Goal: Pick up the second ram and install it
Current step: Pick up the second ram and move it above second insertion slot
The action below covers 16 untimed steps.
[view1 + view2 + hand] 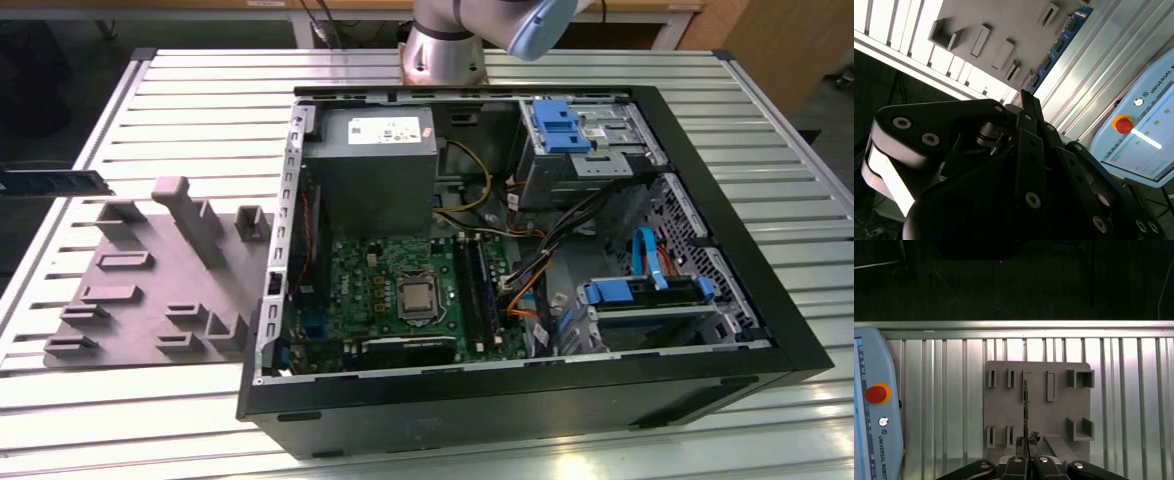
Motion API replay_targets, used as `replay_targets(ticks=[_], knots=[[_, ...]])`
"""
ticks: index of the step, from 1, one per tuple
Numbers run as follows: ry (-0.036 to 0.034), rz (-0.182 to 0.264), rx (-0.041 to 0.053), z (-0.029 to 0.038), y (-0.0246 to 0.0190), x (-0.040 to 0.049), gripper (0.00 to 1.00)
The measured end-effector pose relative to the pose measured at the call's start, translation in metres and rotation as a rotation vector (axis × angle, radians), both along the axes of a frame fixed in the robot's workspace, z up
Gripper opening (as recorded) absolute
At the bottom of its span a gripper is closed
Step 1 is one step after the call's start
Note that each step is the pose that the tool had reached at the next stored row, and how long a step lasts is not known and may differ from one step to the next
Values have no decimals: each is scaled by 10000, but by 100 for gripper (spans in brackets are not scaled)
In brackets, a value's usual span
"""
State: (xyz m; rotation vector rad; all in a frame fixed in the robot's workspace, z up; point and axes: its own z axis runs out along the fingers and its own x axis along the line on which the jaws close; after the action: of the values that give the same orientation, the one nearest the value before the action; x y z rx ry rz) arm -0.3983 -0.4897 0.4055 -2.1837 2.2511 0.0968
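We see the gripper (1026, 102) with its black fingers (1030, 150) clenched on one end of the memory stick (1059, 45). In the second wrist view the dark bluish board with its black chips reaches out from the fingertips across the slatted table (1094, 65). In the first wrist view we look along the stick (1025, 400) edge-on, so it shows as a thin dark line rising from the gripper (1027, 440) in front of the grey plate (1059, 412) with its raised blocks. A pale control tablet (874, 440) with a red button (876, 393) lies on the slats beside that plate. In the exterior view the stick (54, 183) sits level at the view's left, over the table's edge and just beyond the grey plate (147, 290), well apart from the open computer case (747, 370). Inside the case we see the green circuit board (387, 270) with its narrow black slots (474, 285), and the arm's base (454, 40) stands behind the case.
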Motion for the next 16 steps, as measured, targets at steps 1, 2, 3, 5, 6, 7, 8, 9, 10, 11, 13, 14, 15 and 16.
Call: replay_targets(ticks=[1,2,3,5,6,7,8,9,10,11,13,14,15,16], knots=[[0,0,0,0,0,7,11],[0,0,0,0,0,14,11],[1,0,0,0,0,22,11],[1,0,0,0,0,37,11],[1,0,0,0,0,44,11],[0,0,0,0,0,51,11],[0,1,0,0,0,58,11],[0,0,0,0,0,65,11],[0,0,0,0,0,72,11],[1,0,-1,1,0,79,11],[0,0,0,0,0,94,11],[0,1,0,0,0,101,11],[0,1,0,0,0,109,11],[1,0,0,0,0,117,11]])
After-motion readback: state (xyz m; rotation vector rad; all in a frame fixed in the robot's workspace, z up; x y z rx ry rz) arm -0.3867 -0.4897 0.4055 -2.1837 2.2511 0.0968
